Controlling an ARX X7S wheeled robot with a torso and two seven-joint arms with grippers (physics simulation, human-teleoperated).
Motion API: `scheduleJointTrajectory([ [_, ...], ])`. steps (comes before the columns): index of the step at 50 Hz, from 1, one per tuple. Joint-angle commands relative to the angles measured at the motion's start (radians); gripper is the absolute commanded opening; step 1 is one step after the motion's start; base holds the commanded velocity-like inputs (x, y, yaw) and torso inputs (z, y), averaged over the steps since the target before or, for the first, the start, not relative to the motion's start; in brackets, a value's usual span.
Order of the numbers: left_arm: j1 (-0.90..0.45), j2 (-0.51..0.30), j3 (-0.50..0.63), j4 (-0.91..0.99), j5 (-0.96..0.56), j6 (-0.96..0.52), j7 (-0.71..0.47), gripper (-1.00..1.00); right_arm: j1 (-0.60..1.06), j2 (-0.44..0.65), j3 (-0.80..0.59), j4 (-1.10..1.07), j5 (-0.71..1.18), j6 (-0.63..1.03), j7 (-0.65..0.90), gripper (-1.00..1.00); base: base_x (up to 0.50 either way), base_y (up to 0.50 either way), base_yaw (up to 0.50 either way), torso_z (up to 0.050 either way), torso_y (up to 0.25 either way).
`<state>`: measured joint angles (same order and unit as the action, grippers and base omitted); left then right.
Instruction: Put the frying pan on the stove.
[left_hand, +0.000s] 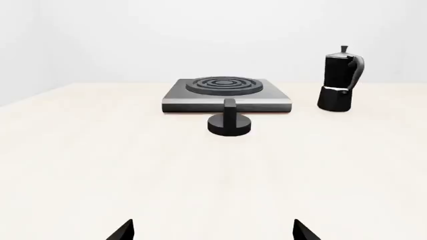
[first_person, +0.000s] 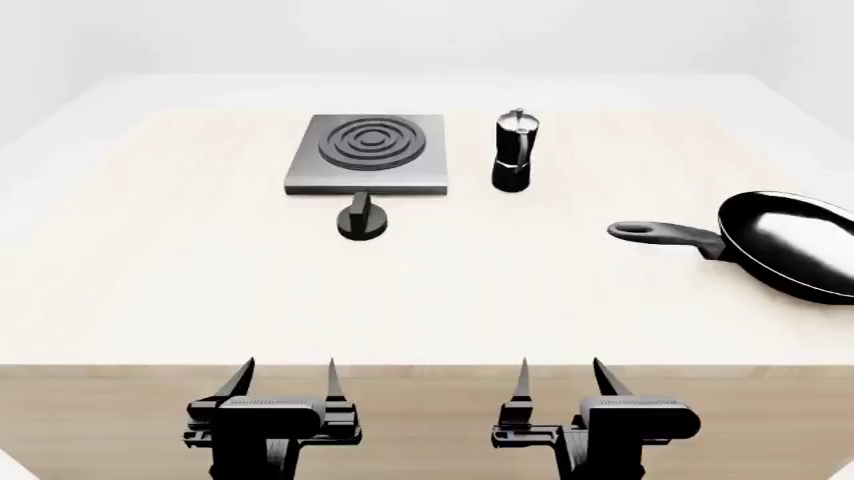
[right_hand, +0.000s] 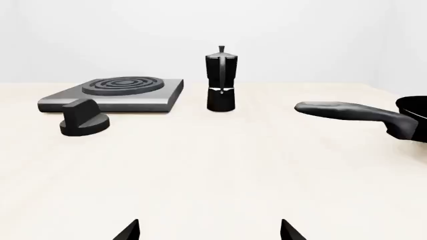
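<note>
Evidently the frying pan (first_person: 790, 245) lies on the desk (first_person: 200, 290) at the robot's right, well apart from the stove (first_person: 368, 152), untouched. It looks rigid, glossy and probably slick, heaviest at the bowl, so the long handle (first_person: 665, 234) is the sensible place to grip, close to the bowl to limit tipping. Its long axis runs nearly across the desk, handle pointing toward the robot's left. Both the left end effector (first_person: 284, 378) and right end effector (first_person: 562, 377) hover at the near edge, fingers apart, empty.
</note>
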<state>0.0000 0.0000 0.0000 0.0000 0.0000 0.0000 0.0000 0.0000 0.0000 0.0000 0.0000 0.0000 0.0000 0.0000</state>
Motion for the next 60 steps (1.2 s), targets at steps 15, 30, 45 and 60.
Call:
scheduleJointTrajectory([
  [15,-0.006,-0.06,0.059,0.251,-0.037,-0.187,-0.063,1.0,-0.017,0.065,-0.062,-0.365,0.072,0.273,0.062,1.0,0.0,0.0,0.0,0.0,0.0],
  [30,-0.006,-0.088,0.083,0.275,-0.055,-0.21,-0.083,1.0,0.009,0.084,-0.076,-0.431,0.105,0.327,0.088,1.0,0.12,0.0,0.0,0.0,0.0],
  [45,-0.001,-0.105,0.096,0.269,-0.074,-0.197,-0.106,1.0,0.02,0.097,-0.094,-0.426,0.127,0.326,0.106,1.0,0.23,0.0,0.0,0.0,0.0],
  [60,0.005,-0.118,0.121,0.28,-0.09,-0.2,-0.12,1.0,0.016,0.112,-0.098,-0.47,0.157,0.333,0.131,1.0,0.26,0.0,0.0,0.0,0.0],
])
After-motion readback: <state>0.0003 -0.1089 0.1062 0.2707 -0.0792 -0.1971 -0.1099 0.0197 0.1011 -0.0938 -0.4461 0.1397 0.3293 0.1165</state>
